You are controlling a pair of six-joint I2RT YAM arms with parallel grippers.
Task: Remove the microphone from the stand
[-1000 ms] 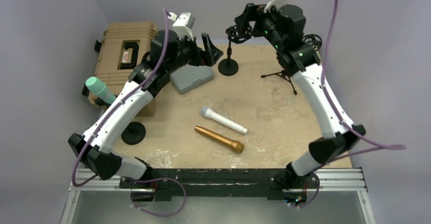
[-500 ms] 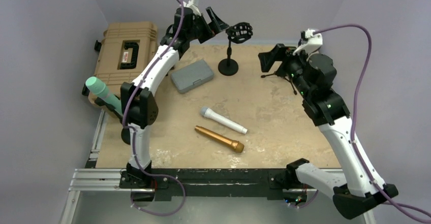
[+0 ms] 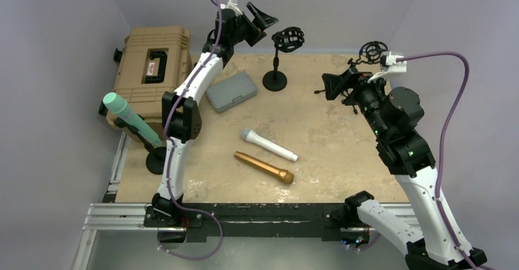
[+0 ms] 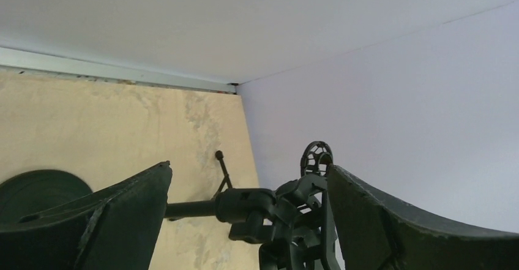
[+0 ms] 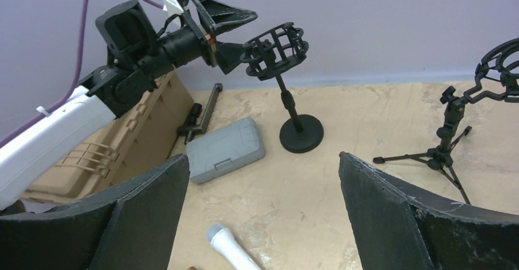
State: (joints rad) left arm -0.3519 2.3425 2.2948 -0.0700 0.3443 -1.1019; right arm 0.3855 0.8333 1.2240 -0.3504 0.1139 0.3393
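Observation:
A mint-green microphone (image 3: 120,111) sits tilted in the clip of a black stand (image 3: 158,160) at the table's left edge, in front of the tan case. No gripper is near it. My left gripper (image 3: 264,26) is open and empty, raised at the back, right next to the empty black shock mount (image 3: 287,39) of a round-base stand. In the left wrist view that mount (image 4: 287,215) lies between the open fingers (image 4: 92,221). My right gripper (image 3: 331,86) is open and empty above the right side of the table. Its wrist view shows the gripper (image 5: 263,166) wide open.
A tan hard case (image 3: 150,68) stands at the back left, with a grey box (image 3: 231,90) beside it. A white microphone (image 3: 269,144) and a gold one (image 3: 264,167) lie mid-table. A tripod stand (image 3: 343,92) with an empty shock mount (image 3: 369,52) stands at the back right.
My left arm has stretched down and back, bringing its gripper beside the round-base stand's shock mount. My right arm has swung away from that mount to the right and nearer.

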